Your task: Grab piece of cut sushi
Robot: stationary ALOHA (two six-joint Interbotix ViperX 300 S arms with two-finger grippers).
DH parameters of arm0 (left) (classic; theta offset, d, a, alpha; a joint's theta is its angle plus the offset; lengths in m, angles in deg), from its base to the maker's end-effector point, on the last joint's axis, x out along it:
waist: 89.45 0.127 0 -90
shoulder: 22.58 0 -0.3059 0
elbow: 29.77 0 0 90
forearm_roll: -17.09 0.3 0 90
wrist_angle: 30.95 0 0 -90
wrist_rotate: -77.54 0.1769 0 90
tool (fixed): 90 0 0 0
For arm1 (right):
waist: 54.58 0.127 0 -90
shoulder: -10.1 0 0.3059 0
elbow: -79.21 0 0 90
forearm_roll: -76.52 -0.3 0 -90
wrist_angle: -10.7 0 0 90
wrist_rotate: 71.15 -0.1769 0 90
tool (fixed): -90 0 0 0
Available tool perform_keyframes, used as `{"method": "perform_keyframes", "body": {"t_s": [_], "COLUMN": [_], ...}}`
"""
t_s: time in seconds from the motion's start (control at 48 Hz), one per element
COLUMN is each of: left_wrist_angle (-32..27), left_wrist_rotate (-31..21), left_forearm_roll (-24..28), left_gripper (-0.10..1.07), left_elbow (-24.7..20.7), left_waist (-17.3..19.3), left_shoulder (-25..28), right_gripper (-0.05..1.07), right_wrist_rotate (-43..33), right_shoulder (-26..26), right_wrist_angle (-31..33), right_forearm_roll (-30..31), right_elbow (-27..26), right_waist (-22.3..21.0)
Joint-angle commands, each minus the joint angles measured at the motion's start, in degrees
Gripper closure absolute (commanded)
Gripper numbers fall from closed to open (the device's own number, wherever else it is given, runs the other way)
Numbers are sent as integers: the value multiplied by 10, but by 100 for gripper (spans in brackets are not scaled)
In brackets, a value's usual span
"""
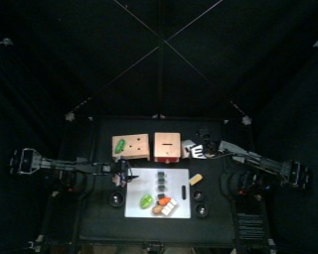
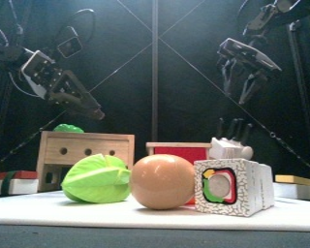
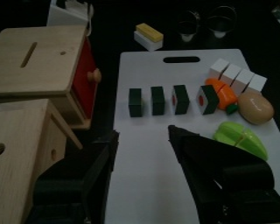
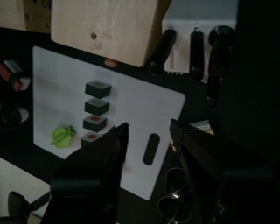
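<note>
Sushi pieces lie in a short row across the middle of the white cutting board, dark-wrapped rounds standing on edge, the end one showing an orange and white centre. Just past that end of the row sit a white block toy, a tan egg-shaped piece and a green leafy piece. Off the board's far side stand two wooden boxes, one with a red face.

None of the pieces has been lifted, so as I read it the task is barely begun. The left gripper hovers above the board on the near side of the row, its jaws wide apart and holding nothing. The right gripper hangs higher, off the board by the knife block, jaws also apart and empty.

What remains is everything that counts: coming down over one piece, closing on it, and raising it off the board.
</note>
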Motion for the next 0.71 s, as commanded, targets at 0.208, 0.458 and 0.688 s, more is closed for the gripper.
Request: {"method": "perform_keyframes", "body": {"t_s": [0.208,0.458,0.688], "left_wrist_angle": [5,6,7], "left_wrist_rotate": [2,2,-2], "left_forearm_roll": [23,27,18], "left_gripper": [11,11,11], "left_elbow": [-9,-43,-89], "left_waist": [-1,-3,-4], "left_shoulder": [6,65,114], "right_gripper": [23,23,23], "right_wrist_rotate": [5,0,0], "right_shoulder": [-22,-33,-52], "right_wrist_angle": [-55,-178,-287], "right_forearm_roll": [13,124,275], "right_elbow": [57,149,184], "right_waist": [82,187,236]}}
